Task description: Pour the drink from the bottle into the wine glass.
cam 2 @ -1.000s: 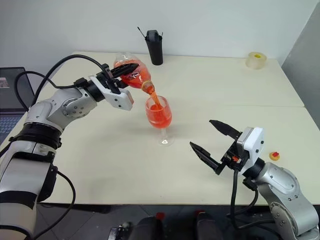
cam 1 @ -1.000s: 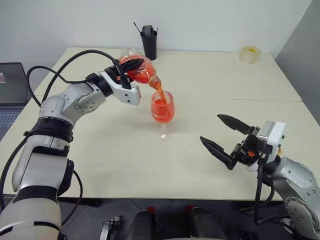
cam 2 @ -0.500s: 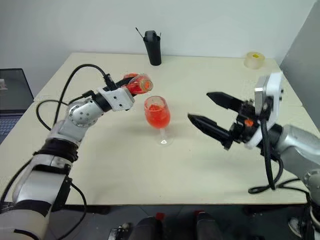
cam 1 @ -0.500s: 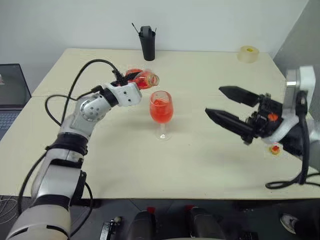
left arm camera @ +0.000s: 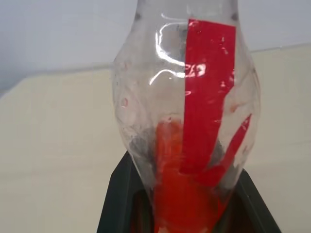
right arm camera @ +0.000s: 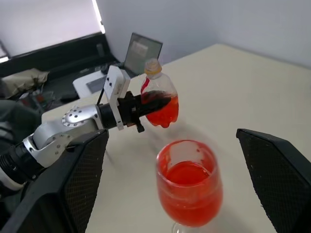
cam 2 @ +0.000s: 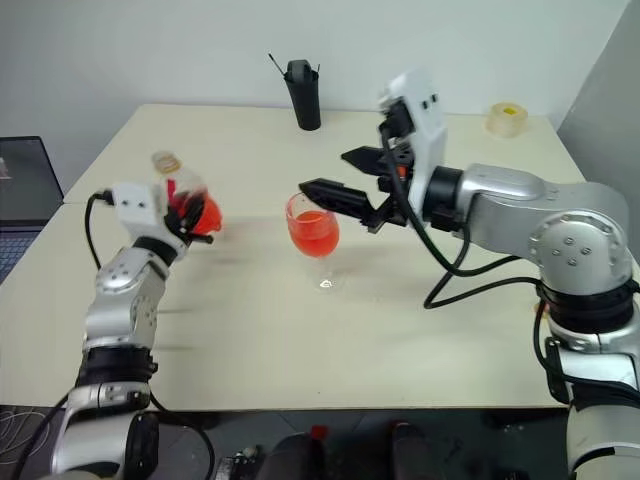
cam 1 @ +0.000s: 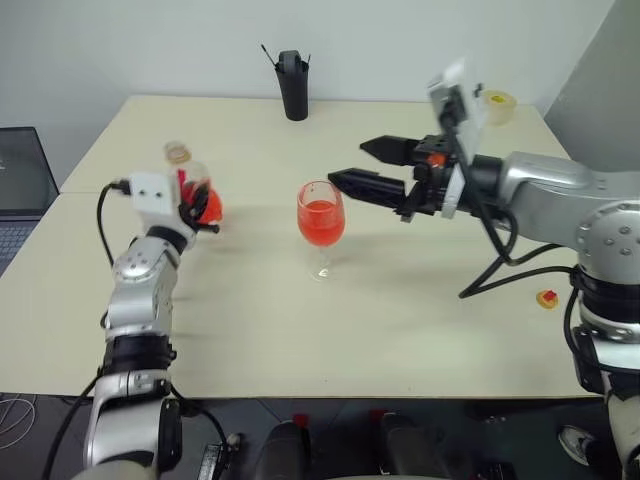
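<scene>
The wine glass (cam 1: 320,214) stands mid-table, its bowl about half full of the red drink (right arm camera: 189,190). To its left, the clear bottle (cam 1: 190,190) is upright, uncapped, with a yellowish neck ring and a little red drink in its base. My left gripper (left arm camera: 184,213) is shut on the bottle's lower body, black fingers (left arm camera: 116,199) on either side. The bottle is held above the table. My right gripper (cam 1: 346,163) hovers open just right of the glass's rim, pointing at it and holding nothing.
A tall black cup (cam 1: 293,85) with sticks stands at the table's far edge. A tape roll (cam 1: 497,107) lies at the far right corner. A small red-and-yellow object (cam 1: 547,298) lies near the right edge. A laptop (cam 1: 20,190) sits left of the table.
The left arm has turned the bottle from pouring to upright and carried it left and down, away from the glass. The right gripper has risen and swung left, up to the glass, still open.
</scene>
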`<state>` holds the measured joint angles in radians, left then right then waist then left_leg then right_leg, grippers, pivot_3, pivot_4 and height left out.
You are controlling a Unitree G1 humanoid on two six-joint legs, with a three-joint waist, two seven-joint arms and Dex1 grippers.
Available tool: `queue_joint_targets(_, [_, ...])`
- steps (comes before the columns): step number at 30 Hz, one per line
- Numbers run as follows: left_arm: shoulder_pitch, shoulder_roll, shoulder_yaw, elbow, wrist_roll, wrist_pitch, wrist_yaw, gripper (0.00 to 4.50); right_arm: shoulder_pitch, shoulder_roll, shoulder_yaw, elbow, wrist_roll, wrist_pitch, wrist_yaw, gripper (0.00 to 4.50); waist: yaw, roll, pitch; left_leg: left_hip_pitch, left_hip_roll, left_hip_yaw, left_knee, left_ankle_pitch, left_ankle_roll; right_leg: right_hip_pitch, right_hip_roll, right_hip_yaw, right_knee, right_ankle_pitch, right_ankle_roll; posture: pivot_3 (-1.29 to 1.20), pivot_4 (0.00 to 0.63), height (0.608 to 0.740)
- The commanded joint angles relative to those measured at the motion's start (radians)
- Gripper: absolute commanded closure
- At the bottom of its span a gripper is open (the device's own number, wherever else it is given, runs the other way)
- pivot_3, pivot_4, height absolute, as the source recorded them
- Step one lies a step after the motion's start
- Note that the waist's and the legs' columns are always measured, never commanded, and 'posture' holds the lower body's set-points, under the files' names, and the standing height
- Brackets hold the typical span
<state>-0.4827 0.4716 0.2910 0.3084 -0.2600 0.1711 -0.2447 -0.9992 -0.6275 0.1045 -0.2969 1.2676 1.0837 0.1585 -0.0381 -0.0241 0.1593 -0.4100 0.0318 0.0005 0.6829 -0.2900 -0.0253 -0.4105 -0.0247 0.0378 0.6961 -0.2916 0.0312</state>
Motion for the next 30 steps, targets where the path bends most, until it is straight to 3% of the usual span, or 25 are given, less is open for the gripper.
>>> queue_joint_targets(1, [0.015,0.003,0.067,-0.11,-0.019,0.03,0.064,3.76,-0.071,0.022,-0.014,0.029,-0.027,0.038,0.039,0.0,0.006,0.0,0.0,0.0,0.0,0.0,0.0,0.0,0.0,0.0,0.0,0.0,0.0,0.0,0.0,0.0,0.15,0.74])
queue_joint_targets(8, [0.047,-0.043,0.103,-0.096,-0.026,0.036,0.125,3.76,-0.102,0.067,-0.003,0.041,-0.114,0.078,0.12,0.0,0.012,-0.002,-0.001,-0.001,-0.002,0.0,0.0,0.0,0.001,0.0,0.0,0.0,0.0,0.0,0.0,0.0,0.15,0.74])
queue_joint_targets(18, [0.075,-0.067,0.094,-0.076,-0.01,0.027,0.133,0.52,-0.09,0.087,-0.023,0.021,-0.204,0.112,0.17,0.0,0.008,-0.002,-0.001,0.0,-0.001,0.001,-0.001,0.0,0.001,-0.001,0.0,0.0,0.0,0.0,0.0,0.0,0.15,0.74])
queue_joint_targets(20, [0.079,-0.062,0.099,-0.078,-0.009,0.032,0.136,0.09,-0.086,0.09,-0.027,0.019,-0.218,0.115,0.174,0.0,0.008,-0.002,-0.001,0.0,-0.001,0.001,-0.001,0.0,0.001,-0.001,0.0,0.0,0.0,0.0,0.0,0.0,0.15,0.74])
queue_joint_targets(30, [0.132,-0.058,0.102,-0.163,-0.015,0.078,0.139,0.09,-0.073,0.115,-0.031,0.019,-0.274,0.114,0.208,0.0,0.008,-0.002,-0.001,0.0,-0.001,0.001,-0.001,0.0,0.001,-0.001,0.0,0.0,-0.002,0.0,0.0,0.0,0.15,0.74])
